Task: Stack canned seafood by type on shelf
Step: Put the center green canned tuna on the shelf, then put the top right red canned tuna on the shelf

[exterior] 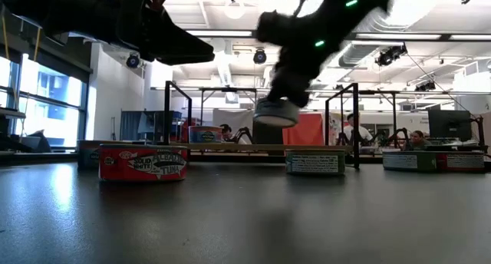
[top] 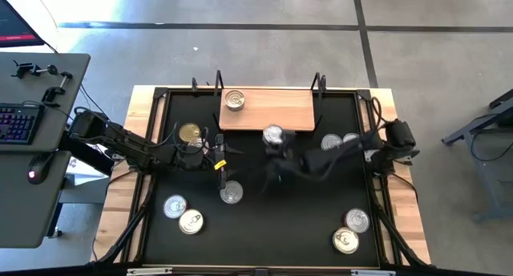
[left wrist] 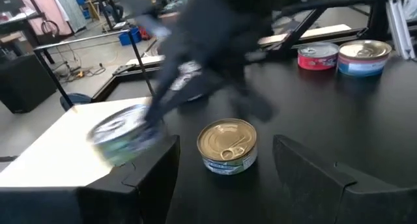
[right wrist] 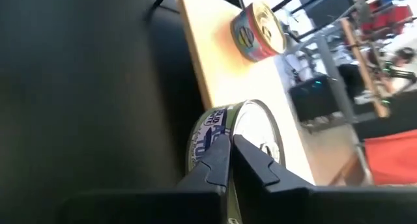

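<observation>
Tins of seafood lie scattered on the black mat [top: 264, 228]. One silver-lidded tin [top: 273, 135] hangs pinched by its rim in the right gripper [top: 275, 140], just off the wooden shelf's [top: 272, 114] near edge. Left gripper [top: 218, 157] hovers wide apart, empty, near a gold-lidded tin [left wrist: 227, 145].

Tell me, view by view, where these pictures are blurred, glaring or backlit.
High view: the right arm smears with motion, while the tins on the mat stay sharp. Low view: bright windows and ceiling lights backlight both arms into silhouettes, and the carried tin is soft. Left wrist view: the right arm and its tin streak; the gold-lidded tin is crisp. Right wrist view: the background is defocused.
</observation>
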Controlling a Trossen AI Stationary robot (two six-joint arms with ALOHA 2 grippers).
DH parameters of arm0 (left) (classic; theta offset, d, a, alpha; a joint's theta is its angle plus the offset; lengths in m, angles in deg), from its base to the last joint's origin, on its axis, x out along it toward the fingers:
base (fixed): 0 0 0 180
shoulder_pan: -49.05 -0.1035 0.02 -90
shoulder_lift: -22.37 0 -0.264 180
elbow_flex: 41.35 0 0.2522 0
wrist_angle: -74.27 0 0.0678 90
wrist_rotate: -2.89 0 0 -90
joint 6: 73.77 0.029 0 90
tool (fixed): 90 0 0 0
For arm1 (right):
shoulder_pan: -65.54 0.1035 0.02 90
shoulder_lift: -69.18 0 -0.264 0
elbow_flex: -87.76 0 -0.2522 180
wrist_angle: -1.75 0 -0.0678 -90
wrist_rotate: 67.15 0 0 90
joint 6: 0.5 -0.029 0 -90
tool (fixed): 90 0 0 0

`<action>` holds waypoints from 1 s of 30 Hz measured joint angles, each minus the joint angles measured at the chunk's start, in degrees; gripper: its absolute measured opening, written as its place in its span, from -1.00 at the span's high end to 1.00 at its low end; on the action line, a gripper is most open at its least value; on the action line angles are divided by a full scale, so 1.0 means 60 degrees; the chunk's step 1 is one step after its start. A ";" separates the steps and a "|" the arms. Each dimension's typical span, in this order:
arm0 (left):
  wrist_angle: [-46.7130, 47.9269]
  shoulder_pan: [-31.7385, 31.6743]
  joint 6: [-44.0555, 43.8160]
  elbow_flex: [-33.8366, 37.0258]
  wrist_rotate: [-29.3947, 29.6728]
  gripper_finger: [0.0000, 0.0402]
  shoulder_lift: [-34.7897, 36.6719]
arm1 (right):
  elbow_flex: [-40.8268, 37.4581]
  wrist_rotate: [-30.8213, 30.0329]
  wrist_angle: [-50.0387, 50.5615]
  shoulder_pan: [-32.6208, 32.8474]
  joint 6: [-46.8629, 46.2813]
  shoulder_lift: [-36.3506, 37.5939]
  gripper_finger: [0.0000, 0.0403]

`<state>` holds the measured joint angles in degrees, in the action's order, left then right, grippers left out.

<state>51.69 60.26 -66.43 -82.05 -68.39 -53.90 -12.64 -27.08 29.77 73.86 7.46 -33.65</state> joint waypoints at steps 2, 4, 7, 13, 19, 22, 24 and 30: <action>0.0073 0.0135 -0.0242 -0.0023 0.0049 -0.18 0.0072 | 0.0000 0.1001 -0.0820 -0.0749 0.0840 0.0000 1.00; 0.0152 0.0363 -0.0229 -0.0114 0.0268 -0.18 0.0274 | 0.0009 0.2001 -0.1611 -0.1468 0.1470 -0.0011 0.99; 0.0664 0.0805 0.0056 -0.0180 0.0888 -0.18 0.0752 | 0.0029 0.2948 -0.2526 -0.2408 0.2070 -0.0190 0.99; 0.2201 0.1534 0.0175 -0.0237 0.2322 -0.18 0.1961 | 0.0022 0.4747 -0.3634 -0.3722 0.2363 -0.0821 0.99; 0.2862 0.1796 -0.0114 -0.0233 0.2768 -0.18 0.2560 | 0.0253 0.4806 -0.3371 -0.3946 0.2419 -0.0745 1.00; 0.2895 0.1794 -0.0118 -0.0233 0.2780 -0.18 0.2579 | 0.0705 0.6027 -0.2580 -0.3880 0.1947 -0.0525 1.00; 0.2924 0.1794 -0.0186 -0.0233 0.2787 -0.18 0.2562 | 0.1065 0.7708 -0.1693 -0.3888 0.1472 -0.0484 1.00; 0.2982 0.1794 -0.0289 -0.0229 0.2787 -0.18 0.2528 | 0.1075 0.9040 -0.0743 -0.3986 0.0632 -0.0650 1.00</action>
<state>69.58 71.03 -68.16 -83.42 -51.67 -38.73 -6.19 27.16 25.31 49.94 11.25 -37.54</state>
